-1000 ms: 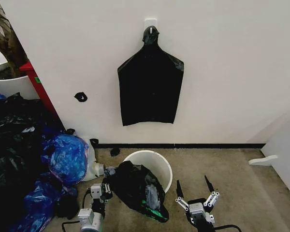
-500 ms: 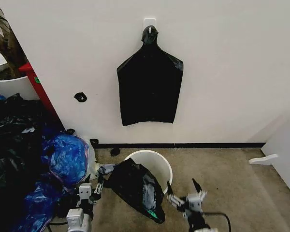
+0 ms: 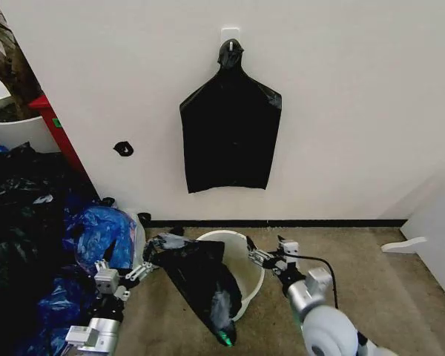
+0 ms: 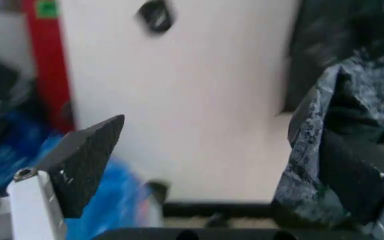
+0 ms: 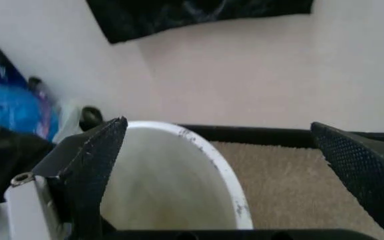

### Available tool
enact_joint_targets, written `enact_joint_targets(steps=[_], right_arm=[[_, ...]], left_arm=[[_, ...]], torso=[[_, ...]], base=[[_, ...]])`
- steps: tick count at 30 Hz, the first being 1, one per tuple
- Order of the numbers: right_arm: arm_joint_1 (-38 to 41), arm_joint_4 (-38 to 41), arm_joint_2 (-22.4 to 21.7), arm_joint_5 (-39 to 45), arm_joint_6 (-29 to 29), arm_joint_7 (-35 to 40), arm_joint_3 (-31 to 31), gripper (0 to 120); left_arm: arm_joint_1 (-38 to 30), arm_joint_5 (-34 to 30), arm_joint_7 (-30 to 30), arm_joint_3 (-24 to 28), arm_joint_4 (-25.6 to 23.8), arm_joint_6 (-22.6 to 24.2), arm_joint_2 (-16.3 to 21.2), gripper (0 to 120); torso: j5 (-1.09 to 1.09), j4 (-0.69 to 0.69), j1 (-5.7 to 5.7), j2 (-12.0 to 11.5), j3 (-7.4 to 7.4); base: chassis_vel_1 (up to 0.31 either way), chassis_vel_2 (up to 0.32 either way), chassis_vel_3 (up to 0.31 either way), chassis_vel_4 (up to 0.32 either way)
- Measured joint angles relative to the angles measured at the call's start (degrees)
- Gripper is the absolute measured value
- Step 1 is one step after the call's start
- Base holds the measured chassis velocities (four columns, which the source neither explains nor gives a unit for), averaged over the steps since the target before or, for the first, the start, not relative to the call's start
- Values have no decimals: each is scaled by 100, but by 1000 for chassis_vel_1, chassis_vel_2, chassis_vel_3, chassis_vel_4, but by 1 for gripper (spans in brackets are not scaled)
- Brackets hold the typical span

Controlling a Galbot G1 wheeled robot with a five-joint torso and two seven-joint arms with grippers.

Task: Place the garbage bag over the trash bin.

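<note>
The trash bin [image 3: 242, 242] is a round white bucket on the floor by the wall. The garbage bag [image 3: 196, 278], black and crinkled, hangs over the bin's left and front side and reaches down to the carpet. My left gripper [image 3: 124, 265] is left of the bin and open. In the left wrist view the garbage bag [image 4: 325, 125] is draped over one finger of the left gripper [image 4: 219, 170], and the other finger is bare. My right gripper [image 3: 271, 252] is open at the bin's right rim. In the right wrist view the trash bin [image 5: 165, 185] lies between the wide-spread fingers of the right gripper [image 5: 232, 165].
A flat black bag [image 3: 230, 137] hangs from a wall hook above the bin. A heap of black and blue bags [image 3: 44, 237] fills the left floor, with a white plant pot [image 3: 15, 130] behind it. A white panel [image 3: 437, 230] stands at the right. Bare carpet lies right of the bin.
My left gripper has moved left and up, pulling the bag's top edge out toward the bin's left rim. My right gripper has moved forward from the near floor to the bin's right rim.
</note>
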Motion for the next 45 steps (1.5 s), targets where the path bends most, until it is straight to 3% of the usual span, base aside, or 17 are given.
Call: enact_joint_targets(steps=[10,14,19,23,25,36,42,45], right_arm=[[432,-597,48,-144,-403,-753,-202,100],[598,-822,28,-242,-798,-898,-253,98],[765,-1017,69,-232,-961,-920,-288,89],[924,-1125,119,-178,-1263,-770,-322,69],[948,-1127,119,-155,-1348,-698,-330,66],[880,-750,121,245,-1833,209,-337,23],[516,-550,166,403,-1673,712,-305,7],[-15,-110,250,779,-1297,1499,-260,7]], left_arm=[[-460,-1104,145,308,561,222,-171,100],[-663,-2308,862,203,547,200,-211,100],[-839,-2919,1543,114,645,89,-249,100],[-950,-3045,1693,114,676,68,-307,100],[-953,-3015,1693,118,674,63,-319,100],[-969,-2539,1410,217,638,59,-405,100],[-1023,-2465,1299,281,664,74,-460,100],[-1075,-2409,1289,371,604,80,-463,100]], torso=[[0,0,0,0,0],[1,-1,0,0,-1],[1,-1,0,0,0],[1,-1,0,0,0],[1,-1,0,0,0],[0,0,-1,0,-1],[1,0,0,0,-1],[1,-1,-1,0,-1]], base=[[0,0,0,0],[0,0,0,0],[0,0,0,0],[0,0,0,0],[0,0,0,0],[0,0,0,0],[0,0,0,0],[0,0,0,0]])
